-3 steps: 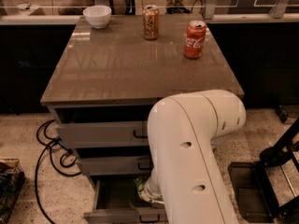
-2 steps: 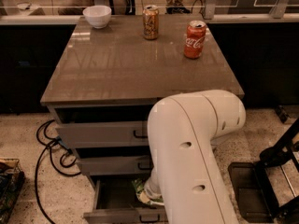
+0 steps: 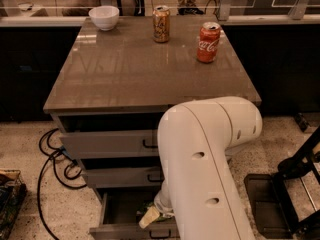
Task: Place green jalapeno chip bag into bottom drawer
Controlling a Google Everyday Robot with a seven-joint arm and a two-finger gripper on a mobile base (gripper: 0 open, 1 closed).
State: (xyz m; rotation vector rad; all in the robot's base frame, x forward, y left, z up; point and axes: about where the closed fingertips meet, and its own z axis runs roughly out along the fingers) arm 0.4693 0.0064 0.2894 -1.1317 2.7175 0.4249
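Grey bottom drawer (image 3: 120, 230) stands pulled open; the pincer (image 3: 151, 215) hangs inside it, its jaws wide apart, green jalapeno chip bag (image 3: 146, 205) right beside it.

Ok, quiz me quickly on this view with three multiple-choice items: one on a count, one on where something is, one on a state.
1. How many cans stand on the cabinet top?
A one
B two
C three

2. Where is the gripper?
A resting on the cabinet top
B down at the bottom drawer
C raised high above the cabinet top

3. The bottom drawer is:
A pulled open
B shut
C taken out

Answers:
1 B: a tan can and a red can stand near the far edge.
2 B: the arm reaches down and the gripper sits low by the chip bag in that drawer.
3 A: its front stands out past the two drawers above and its inside shows.
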